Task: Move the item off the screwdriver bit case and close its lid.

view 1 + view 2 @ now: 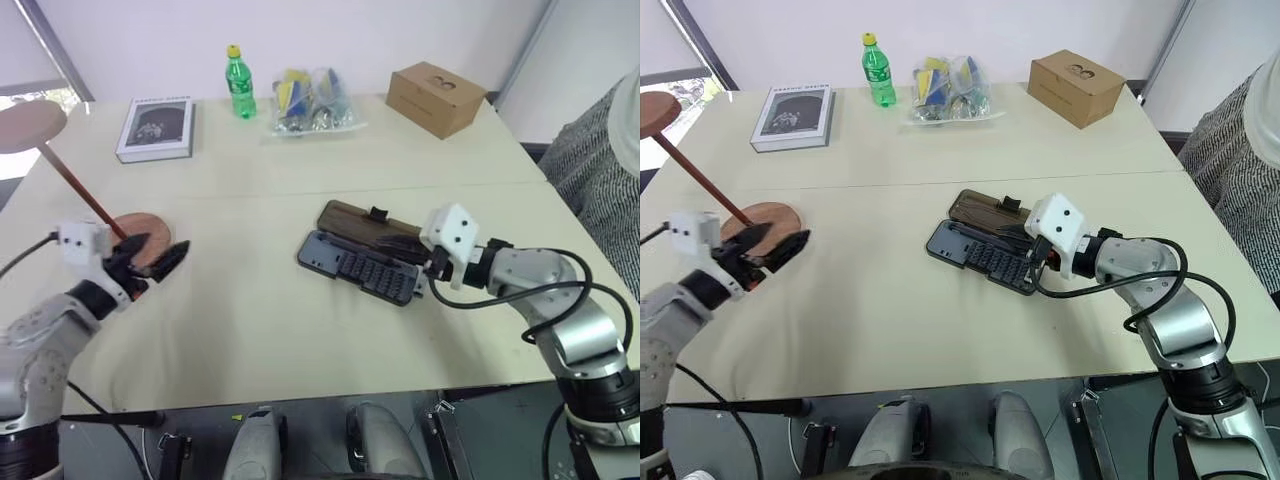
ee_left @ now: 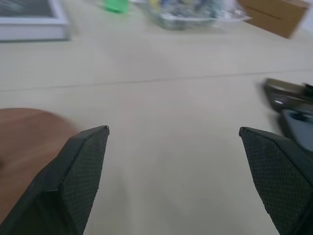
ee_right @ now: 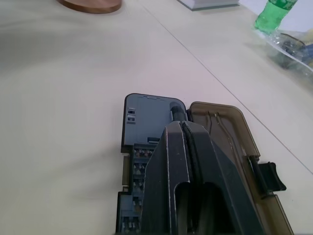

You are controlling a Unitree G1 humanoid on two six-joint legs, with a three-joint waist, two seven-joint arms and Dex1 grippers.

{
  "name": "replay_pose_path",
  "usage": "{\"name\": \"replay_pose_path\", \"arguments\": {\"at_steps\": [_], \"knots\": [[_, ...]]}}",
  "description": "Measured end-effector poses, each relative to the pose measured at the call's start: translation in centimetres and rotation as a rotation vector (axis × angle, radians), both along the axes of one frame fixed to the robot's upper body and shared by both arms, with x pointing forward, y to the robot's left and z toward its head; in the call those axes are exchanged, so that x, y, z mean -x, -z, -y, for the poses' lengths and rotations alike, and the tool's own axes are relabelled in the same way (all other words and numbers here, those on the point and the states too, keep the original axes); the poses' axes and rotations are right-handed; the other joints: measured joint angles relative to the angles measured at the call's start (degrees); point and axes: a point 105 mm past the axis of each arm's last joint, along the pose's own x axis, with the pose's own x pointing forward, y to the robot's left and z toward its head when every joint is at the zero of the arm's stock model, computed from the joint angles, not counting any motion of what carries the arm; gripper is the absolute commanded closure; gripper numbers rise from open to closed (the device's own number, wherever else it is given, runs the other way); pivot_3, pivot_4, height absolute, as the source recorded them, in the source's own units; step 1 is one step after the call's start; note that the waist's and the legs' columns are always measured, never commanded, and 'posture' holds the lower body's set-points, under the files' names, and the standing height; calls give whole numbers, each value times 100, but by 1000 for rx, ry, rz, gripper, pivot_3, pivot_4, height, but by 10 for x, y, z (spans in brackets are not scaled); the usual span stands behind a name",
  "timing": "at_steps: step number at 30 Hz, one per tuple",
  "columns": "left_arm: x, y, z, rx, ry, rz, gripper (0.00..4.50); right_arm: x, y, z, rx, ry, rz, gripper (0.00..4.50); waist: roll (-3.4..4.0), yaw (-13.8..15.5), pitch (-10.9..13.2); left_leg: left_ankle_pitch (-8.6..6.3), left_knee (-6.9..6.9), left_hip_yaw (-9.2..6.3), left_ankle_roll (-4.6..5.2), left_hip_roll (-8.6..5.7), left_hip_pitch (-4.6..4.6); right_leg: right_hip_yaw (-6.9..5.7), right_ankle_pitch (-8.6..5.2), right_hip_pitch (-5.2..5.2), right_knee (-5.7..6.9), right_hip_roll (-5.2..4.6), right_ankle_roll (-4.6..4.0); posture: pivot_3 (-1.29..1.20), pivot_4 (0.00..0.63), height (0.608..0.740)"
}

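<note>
- Standing at the desk's (image 1: 260, 330) left edge, the wooden stand (image 1: 140, 226) leans its thin rod up and left to a round top disc that the head views cut off at the frame edge; its round base rests on the desk, partly hidden behind the left gripper (image 1: 150, 263).
- Just in front of that base, the left gripper has its jaws spread wide and empty; the left wrist view shows only a blurred brown slice of the base beside one fingertip.
- Along the far edge sit a grey book (image 1: 156, 128), a green bottle (image 1: 238, 82), a clear bag of small items (image 1: 308, 102) whose contents are hard to make out, and a cardboard box (image 1: 435, 98).
- Right of centre, the screwdriver bit case (image 1: 355, 265) lies open, bits showing, its brown lid (image 1: 355, 220) flat behind it with the clasp up.
- The right gripper (image 3: 182, 128), jaws pressed together and empty, sits over the case's hinge line, covering part of the bit rows.
- A person's patterned sleeve (image 1: 600, 150) is cut off at far right.
</note>
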Motion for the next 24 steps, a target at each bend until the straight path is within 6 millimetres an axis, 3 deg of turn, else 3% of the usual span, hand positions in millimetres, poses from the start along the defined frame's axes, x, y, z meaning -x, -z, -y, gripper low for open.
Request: {"name": "replay_pose_path", "arguments": {"at_steps": [7,13,24], "knots": [[-24,-19,68,-107,365,53,61,-6,-4,0,-9,22,23,4500,0,-22,0,0,2,7,0,0,0,11,2,2,-5,25,4,0,150,740],[-39,-3,83,-210,492,35,61,-11,-4,5,0,76,42,4500,1,-23,1,0,-1,-3,2,18,1,12,3,-6,4,54,5,0,150,740],[-48,3,105,-274,596,75,61,-18,-5,19,17,175,86,4500,1,-15,1,0,1,0,2,17,-2,13,3,-6,2,52,6,0,150,740]]}}
